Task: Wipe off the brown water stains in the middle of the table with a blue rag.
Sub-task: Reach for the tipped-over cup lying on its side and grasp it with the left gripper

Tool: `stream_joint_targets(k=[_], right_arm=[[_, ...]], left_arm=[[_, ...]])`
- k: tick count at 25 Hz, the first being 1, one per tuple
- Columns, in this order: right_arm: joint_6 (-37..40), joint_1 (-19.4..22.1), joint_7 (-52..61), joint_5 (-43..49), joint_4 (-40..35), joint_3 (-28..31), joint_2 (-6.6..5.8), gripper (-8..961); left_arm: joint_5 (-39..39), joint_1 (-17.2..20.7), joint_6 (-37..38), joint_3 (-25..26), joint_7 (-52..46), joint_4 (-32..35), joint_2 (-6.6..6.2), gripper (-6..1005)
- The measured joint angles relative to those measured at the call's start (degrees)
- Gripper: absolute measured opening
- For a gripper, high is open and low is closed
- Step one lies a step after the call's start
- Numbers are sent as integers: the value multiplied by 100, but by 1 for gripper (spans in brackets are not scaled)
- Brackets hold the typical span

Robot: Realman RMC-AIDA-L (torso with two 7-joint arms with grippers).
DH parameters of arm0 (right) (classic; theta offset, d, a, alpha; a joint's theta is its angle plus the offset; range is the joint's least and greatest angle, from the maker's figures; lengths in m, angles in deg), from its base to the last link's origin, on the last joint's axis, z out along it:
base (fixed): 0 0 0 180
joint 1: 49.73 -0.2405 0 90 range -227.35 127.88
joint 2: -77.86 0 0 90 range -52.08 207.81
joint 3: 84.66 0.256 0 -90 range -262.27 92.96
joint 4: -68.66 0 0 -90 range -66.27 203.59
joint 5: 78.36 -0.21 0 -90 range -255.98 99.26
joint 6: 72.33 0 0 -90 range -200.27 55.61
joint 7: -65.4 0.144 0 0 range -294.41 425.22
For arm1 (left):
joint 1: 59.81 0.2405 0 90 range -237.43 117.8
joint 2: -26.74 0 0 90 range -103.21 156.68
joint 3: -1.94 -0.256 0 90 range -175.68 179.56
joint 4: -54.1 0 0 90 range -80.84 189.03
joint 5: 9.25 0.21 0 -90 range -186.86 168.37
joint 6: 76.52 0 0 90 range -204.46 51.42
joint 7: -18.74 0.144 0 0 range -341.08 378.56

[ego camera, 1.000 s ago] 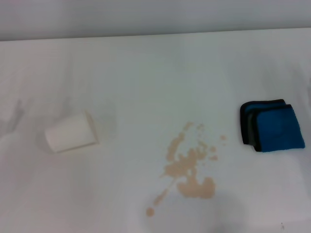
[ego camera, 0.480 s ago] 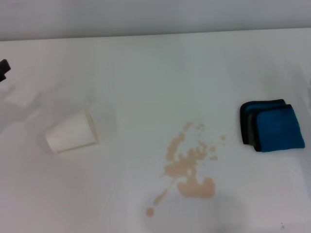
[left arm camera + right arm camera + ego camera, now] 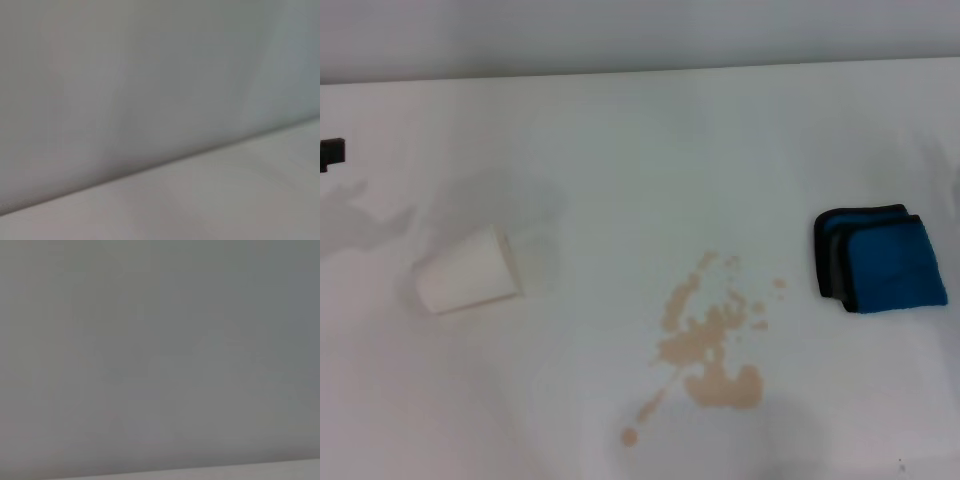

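The brown water stains [image 3: 710, 345] lie as a tan splatter on the white table [image 3: 620, 150], a little right of the middle and towards the front. The blue rag [image 3: 882, 260], folded with dark edging, lies on the table at the right, apart from the stains. A small black part of my left gripper [image 3: 330, 152] shows at the far left edge, far from the stains and the rag. The right gripper is out of view. The wrist views show only grey wall and bare table.
A white paper cup [image 3: 468, 272] lies on its side at the left, with the left arm's shadow [image 3: 370, 225] just behind it. The table's far edge meets a grey wall [image 3: 640, 35].
A black part of my left gripper has come into view at the left edge. Its shadow has spread across the table towards the cup. Rag, stains and cup have not moved.
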Motion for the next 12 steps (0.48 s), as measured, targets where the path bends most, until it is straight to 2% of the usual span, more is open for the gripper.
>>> stream_joint_targets(k=[3,8,12], right_arm=[[51,-32,18,3,0,-9,0,394],[56,-42,42,6,0,-10,0,395],[65,-48,93,15,2,-10,0,395]], left_arm=[[849,-349,-697,309,-450,345,16,876],[2014,-961,-1646,379,-739,545,30,876],[2884,-1375,-2165,355,-668,612,192,876]])
